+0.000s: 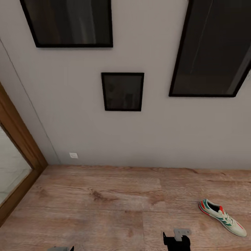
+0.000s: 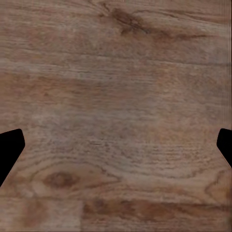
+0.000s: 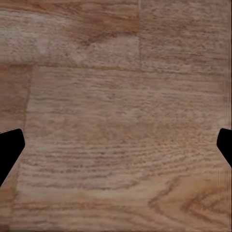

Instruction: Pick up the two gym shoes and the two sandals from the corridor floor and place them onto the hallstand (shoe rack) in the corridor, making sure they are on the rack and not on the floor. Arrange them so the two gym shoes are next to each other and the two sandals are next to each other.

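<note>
Two black fingertips showed at the side edges of each wrist view, set wide apart with nothing between them, so both the left gripper [image 2: 116,145] and the right gripper [image 3: 116,145] were spread and empty, pointed straight down at the floor [image 1: 104,202]. In the head view, dark parts at 5 o'clock, probably the right arm [image 1: 177,240], barely rose into sight, and a sliver of the left arm [image 1: 61,248] sat at 7 o'clock.

One gym shoe [image 1: 222,217] lay on its sole on the planks at 4 o'clock, well apart from the arm. Three dark frames [image 1: 122,91] hung on the grey wall [image 1: 87,132] ahead, a small white socket [image 1: 73,155] low near the corner. A wooden door frame [image 1: 21,153] ran along 9 o'clock. Between it and the shoe the planks lay open up to the wall.
</note>
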Available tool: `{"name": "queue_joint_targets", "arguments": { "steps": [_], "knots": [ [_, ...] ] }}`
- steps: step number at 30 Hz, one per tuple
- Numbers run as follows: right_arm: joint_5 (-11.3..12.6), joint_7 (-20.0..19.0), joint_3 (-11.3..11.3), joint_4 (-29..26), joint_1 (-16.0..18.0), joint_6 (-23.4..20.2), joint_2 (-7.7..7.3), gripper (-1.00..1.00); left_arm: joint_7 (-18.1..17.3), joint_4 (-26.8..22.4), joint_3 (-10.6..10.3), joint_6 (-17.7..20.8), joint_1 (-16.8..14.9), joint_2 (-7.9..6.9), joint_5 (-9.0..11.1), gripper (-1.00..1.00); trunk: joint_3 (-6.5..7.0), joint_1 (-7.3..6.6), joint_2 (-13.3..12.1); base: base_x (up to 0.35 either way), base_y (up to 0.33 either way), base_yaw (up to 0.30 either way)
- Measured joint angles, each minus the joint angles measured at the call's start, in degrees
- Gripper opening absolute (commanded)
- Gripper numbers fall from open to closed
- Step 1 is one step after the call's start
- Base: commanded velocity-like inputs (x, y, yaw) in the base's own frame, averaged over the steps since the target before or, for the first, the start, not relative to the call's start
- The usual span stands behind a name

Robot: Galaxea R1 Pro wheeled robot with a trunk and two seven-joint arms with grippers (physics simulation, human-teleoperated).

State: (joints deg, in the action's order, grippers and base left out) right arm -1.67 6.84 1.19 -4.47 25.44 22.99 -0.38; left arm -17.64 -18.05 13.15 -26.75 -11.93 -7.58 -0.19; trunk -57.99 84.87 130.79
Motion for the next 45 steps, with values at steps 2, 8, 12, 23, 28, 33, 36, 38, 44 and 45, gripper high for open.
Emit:
{"name": "queue_joint_targets", "arguments": {
  "steps": [2,8,12,23,28,33,36,38,44,45],
  "knots": [
    [0.0,0.0,0.0,0.0,0.0,0.0,0.01,1.00,0.0,0.0,0.0,0.0,0.0,-0.01,0.0,1.00,0.00,0.00,0.0,0.000,0.003,-0.298],
    [0.0,0.0,0.0,0.0,0.0,0.0,0.01,1.00,0.0,0.0,0.0,0.0,0.0,-0.01,0.0,1.00,0.00,0.00,0.0,0.000,0.002,-0.298],
    [0.0,0.0,0.0,0.0,0.0,0.0,0.02,1.00,0.0,0.0,0.0,0.0,0.0,-0.01,0.0,1.00,0.00,0.00,0.0,0.000,0.000,-0.298],
    [0.0,0.0,0.0,0.0,0.0,0.0,0.02,1.00,0.0,0.0,0.0,0.0,0.0,-0.01,0.0,1.00,0.00,0.00,0.0,0.000,0.000,-0.298],
    [0.0,0.0,0.0,0.0,0.0,0.0,0.02,1.00,0.0,0.0,0.0,0.0,0.0,-0.01,0.0,1.00,0.00,0.00,0.0,0.000,0.000,-0.298],
    [0.0,0.0,0.0,0.0,0.0,0.0,0.02,1.00,0.0,0.0,0.0,0.0,0.0,-0.01,0.0,1.00,0.00,0.00,0.0,0.000,0.000,-0.298],
    [0.0,0.0,0.0,0.0,0.0,0.0,0.02,1.00,0.0,0.0,0.0,0.0,0.0,-0.01,0.0,1.00,0.00,0.00,0.0,0.000,0.000,-0.298],
    [0.0,0.0,0.0,0.0,0.0,0.0,0.00,1.00,0.0,0.0,0.0,0.0,0.0,-0.01,0.0,1.00,0.00,0.00,0.0,0.000,0.000,-0.298],
    [0.0,0.0,0.0,0.0,0.0,0.0,0.00,1.00,0.0,0.0,0.0,0.0,0.0,-0.01,-0.1,1.00,0.00,0.00,0.0,0.000,0.000,-0.298],
    [0.0,0.0,0.0,0.0,0.0,0.0,0.01,1.00,0.0,0.0,-0.1,0.0,0.0,-0.01,-0.1,1.00,0.00,0.00,0.0,0.000,0.000,-0.298]
  ]
}}
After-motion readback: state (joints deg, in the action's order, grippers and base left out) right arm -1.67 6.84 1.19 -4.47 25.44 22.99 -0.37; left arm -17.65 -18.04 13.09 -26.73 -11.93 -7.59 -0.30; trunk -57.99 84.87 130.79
